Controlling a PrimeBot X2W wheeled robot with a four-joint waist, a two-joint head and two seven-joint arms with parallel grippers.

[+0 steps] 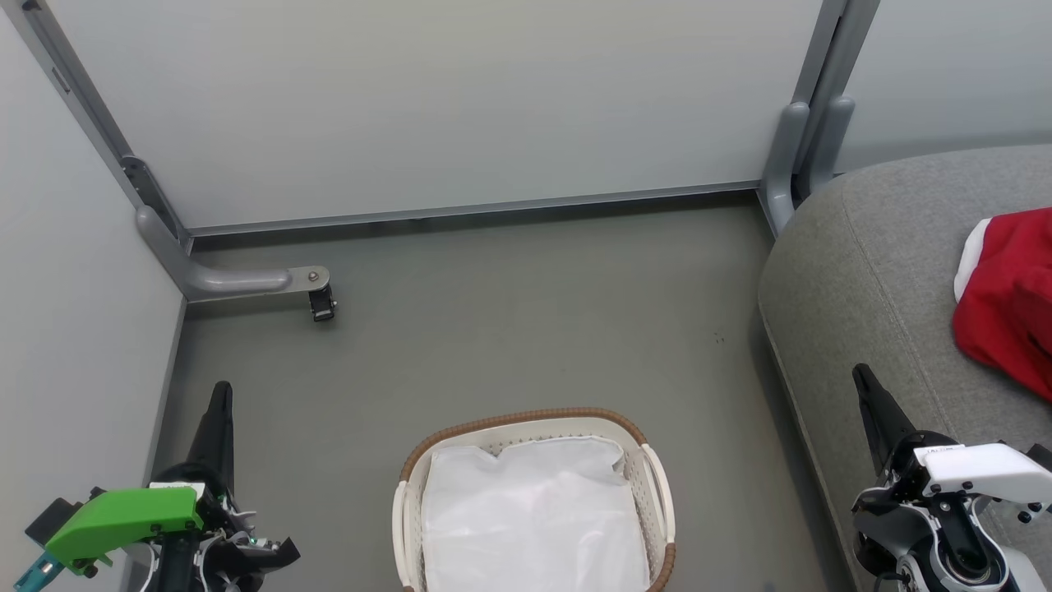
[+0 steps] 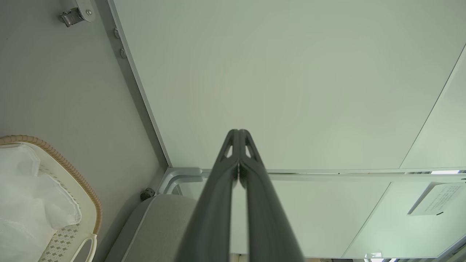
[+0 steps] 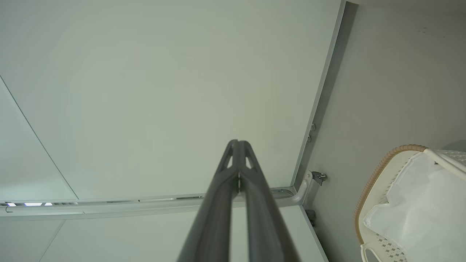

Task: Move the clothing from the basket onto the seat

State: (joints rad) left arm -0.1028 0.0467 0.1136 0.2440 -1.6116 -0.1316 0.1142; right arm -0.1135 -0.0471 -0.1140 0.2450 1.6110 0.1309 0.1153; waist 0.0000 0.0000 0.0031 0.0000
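The left gripper (image 1: 220, 396) is pointing forward toward the pale wall panel (image 1: 460, 107). Its two dark fingers are pressing together at the tips, holding nothing. The right gripper (image 1: 860, 376) is pointing the same way, and its fingers are also meeting tip to tip, empty and touching nothing. Between the two grippers, nearer the robot than their tips, the basket (image 1: 526, 417) is sitting on the grey floor (image 1: 509, 329) with its crumpled white liner (image 1: 534, 510) inside. The seat (image 1: 863, 271) is lying on the right gripper's side, its rounded edge showing directly behind that gripper's fingers. The clothing (image 1: 1011, 304), a red heap with white trim, is resting on the seat to the right of the right gripper, apart from its tips and far from the left gripper.
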